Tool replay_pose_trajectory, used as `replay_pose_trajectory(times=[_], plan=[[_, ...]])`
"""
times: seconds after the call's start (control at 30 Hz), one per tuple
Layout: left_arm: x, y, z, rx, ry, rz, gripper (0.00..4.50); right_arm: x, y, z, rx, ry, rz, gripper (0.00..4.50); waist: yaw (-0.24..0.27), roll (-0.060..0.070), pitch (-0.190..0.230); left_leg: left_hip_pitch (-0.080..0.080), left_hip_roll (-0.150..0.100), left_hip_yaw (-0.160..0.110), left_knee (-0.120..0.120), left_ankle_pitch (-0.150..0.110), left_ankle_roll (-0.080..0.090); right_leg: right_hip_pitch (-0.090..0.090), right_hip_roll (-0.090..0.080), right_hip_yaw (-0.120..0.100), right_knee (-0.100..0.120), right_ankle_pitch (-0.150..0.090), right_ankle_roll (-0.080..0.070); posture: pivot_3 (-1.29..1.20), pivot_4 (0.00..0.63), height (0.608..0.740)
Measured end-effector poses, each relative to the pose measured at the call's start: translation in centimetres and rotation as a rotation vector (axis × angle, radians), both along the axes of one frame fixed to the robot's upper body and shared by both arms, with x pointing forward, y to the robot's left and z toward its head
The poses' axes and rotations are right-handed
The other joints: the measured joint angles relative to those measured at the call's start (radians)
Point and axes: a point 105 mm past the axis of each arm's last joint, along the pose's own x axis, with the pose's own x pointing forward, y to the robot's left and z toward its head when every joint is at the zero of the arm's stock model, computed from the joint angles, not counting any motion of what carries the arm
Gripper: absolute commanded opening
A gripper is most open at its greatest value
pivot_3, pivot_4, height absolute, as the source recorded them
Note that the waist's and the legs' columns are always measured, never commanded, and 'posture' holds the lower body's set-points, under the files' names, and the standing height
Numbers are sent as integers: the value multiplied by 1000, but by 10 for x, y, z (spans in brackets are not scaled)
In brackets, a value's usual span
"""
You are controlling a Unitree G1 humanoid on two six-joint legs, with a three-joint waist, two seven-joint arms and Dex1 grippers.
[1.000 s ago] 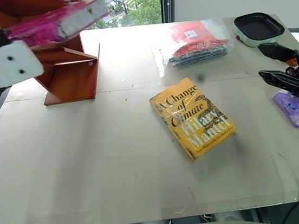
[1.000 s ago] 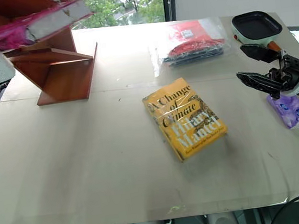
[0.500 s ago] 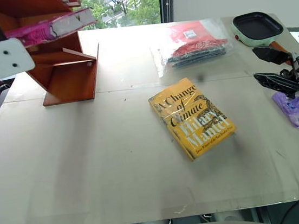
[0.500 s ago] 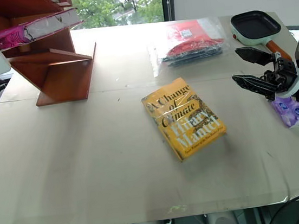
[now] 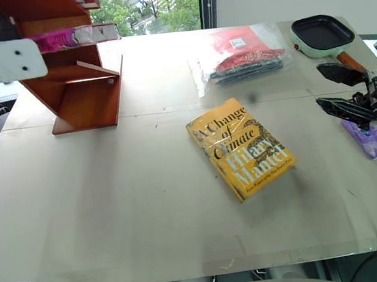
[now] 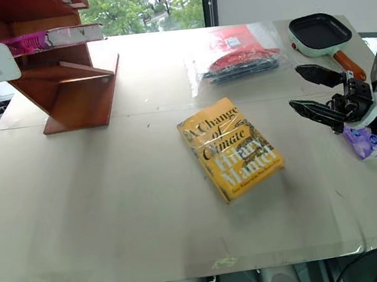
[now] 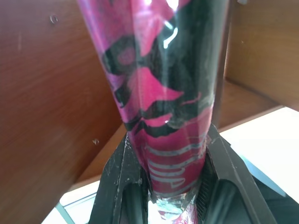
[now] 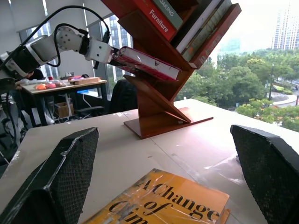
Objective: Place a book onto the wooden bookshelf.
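Left end effector [image 7: 170, 196] pinches the book [image 7: 161, 93] by one end, its black fingers [image 7: 122, 186] pressed against the glossy pink cover on either side; ahead of this end effector the book lies roughly level, reaching in among the boards of the wooden bookshelf [image 5: 86, 91]; whether it already rests on a ledge cannot be told. Right end effector [image 6: 316, 91] hangs spread wide and empty, well apart from the shelf, with the yellow book [image 5: 242, 147] on the desk [image 5: 114, 205] just ahead of its fingers. Progress, as judged: pickup and carry are done; the book is at the shelf; seating it on a ledge, releasing and drawing the arm back remain. Count: one pink book, held; one yellow book, flat on the desk; several further books already standing in the upper shelf bays; one bookshelf; one plastic-wrapped red packet [image 5: 246, 53]; one small green pan [image 5: 323, 33]; one purple packet [image 5: 374, 139] beside the right end effector.
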Motion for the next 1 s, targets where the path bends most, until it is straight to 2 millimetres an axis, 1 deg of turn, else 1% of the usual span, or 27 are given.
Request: replay_pose_trajectory(times=[0.07, 0.13, 0.2, 0.23, 0.27, 0.3, 0.37, 0.4, 0.43, 0.47, 0.53, 0.6, 0.67, 0.8, 0.83, 0.87, 0.93, 1.0], plan=[[-1, 8, 8, -6, -31, 32, 2682, -1, -1, -2, -1, 6, -8, 4500, -2, 0, 0, 0, 0, 0, 0, 0, 0, 0, 0, 0, 0, 0, 0, 0, 150, 740], [-2, 11, 12, -2, -51, 49, 3463, -2, -1, -4, -1, 12, -12, 4500, -1, 0, 0, 1, 0, 1, 0, 0, 0, 0, 0, 1, 1, 0, 0, 0, 150, 740], [-3, 15, 12, -14, -56, 74, 4297, -3, 0, -3, -6, 5, -12, 4500, 0, 0, 0, 1, 0, 1, 0, 0, 0, 0, 0, 1, 1, 0, 0, 0, 150, 740], [-6, 22, 10, -31, -57, 107, 4461, -4, 0, -2, -5, 2, -15, 4500, 0, 0, 0, 1, 0, 1, 0, 0, 0, 0, 0, 1, 1, 0, 0, 0, 150, 740], [-6, 23, 9, -34, -57, 114, 4461, -5, -1, -2, -4, 2, -16, 4500, 0, -1, 0, 1, 0, 1, 0, 0, 0, 0, 0, 1, 1, 0, 0, 0, 150, 740], [-10, 30, 6, -56, -56, 148, 4461, -5, -2, -3, -1, 4, -24, 4500, 0, -1, 0, 1, 0, 1, 0, 0, 0, 0, 0, 1, 1, 0, 0, 0, 150, 740], [-16, 39, -2, -96, -38, 192, 4461, -5, -4, -2, 3, 3, -34, 4500, -1, -1, -1, 1, 0, 2, 0, 0, 0, 0, 0, 2, 1, 0, 0, 0, 150, 740], [-20, 40, -9, -130, -16, 208, 4461, -5, -4, -2, 4, 1, -34, 4500, -2, -1, -1, 1, 1, 2, 0, 0, 0, 0, 0, 2, 1, 0, 0, 0, 150, 740], [-21, 40, -14, -144, -2, 210, 4461, -5, -4, -1, 5, 0, -35, 4500, -1, -1, -1, 1, 1, 2, 1, 0, 0, 0, -1, 2, 2, 0, 0, 0, 150, 740], [-25, 36, -22, -179, 24, 210, 4461, -5, -4, -1, 5, -2, -34, 4500, -1, -1, -1, 1, 1, 2, 0, 0, 0, 0, -1, 2, 1, 0, 0, 0, 150, 740], [-30, 29, -31, -225, 58, 202, 4461, -5, -4, 0, 5, -4, -32, 4500, 1, -1, -1, 1, 1, 1, 0, 0, 0, 0, -1, 1, 1, 0, 0, 0, 150, 740], [-35, 17, -38, -283, 76, 170, 4461, -5, -4, 0, 6, -3, -32, 4500, 3, -1, -1, 1, 1, 1, 1, 0, 0, 0, -1, 1, 1, 0, 0, 0, 150, 740], [-38, 5, -37, -311, 62, 133, 4461, -4, -5, -1, 7, -1, -32, 4500, 3, -2, -1, 1, 1, 1, 1, 0, 0, 0, -1, 2, 1, 0, 0, 0, 150, 740], [-40, -27, -20, -430, -53, -42, 4461, -4, -5, -2, 6, 6, -28, 4500, 3, -2, -1, 2, 1, 1, 1, 0, 0, 0, -1, 3, 2, 0, 0, 0, 150, 740], [-38, -47, -14, -523, -102, -155, 4461, -3, -4, -2, 2, 6, -24, 4500, 4, -2, -1, 2, 1, 1, 2, 0, 0, 0, -2, 4, 2, 0, 0, 0, 150, 740], [-37, -59, -11, -581, -124, -226, 4461, -2, -3, -1, 0, 5, -21, 4500, 4, -2, -1, 2, 1, 1, 3, 0, 0, 0, -2, 5, 2, 0, 0, 0, 150, 740], [-37, -82, -3, -724, -165, -364, 4461, -1, -2, 0, -2, 2, -14, 4500, 3, -3, -2, 2, 1, 1, 5, 0, 0, 1, -2, 6, 4, 0, 0, 0, 150, 740], [-40, -97, 6, -867, -206, -478, 4461, -1, -3, 0, -10, 3, -13, 4500, 1, -3, -3, 1, 1, 0, 9, 0, 0, 1, -2, 7, 6, 0, 0, 0, 150, 740]])
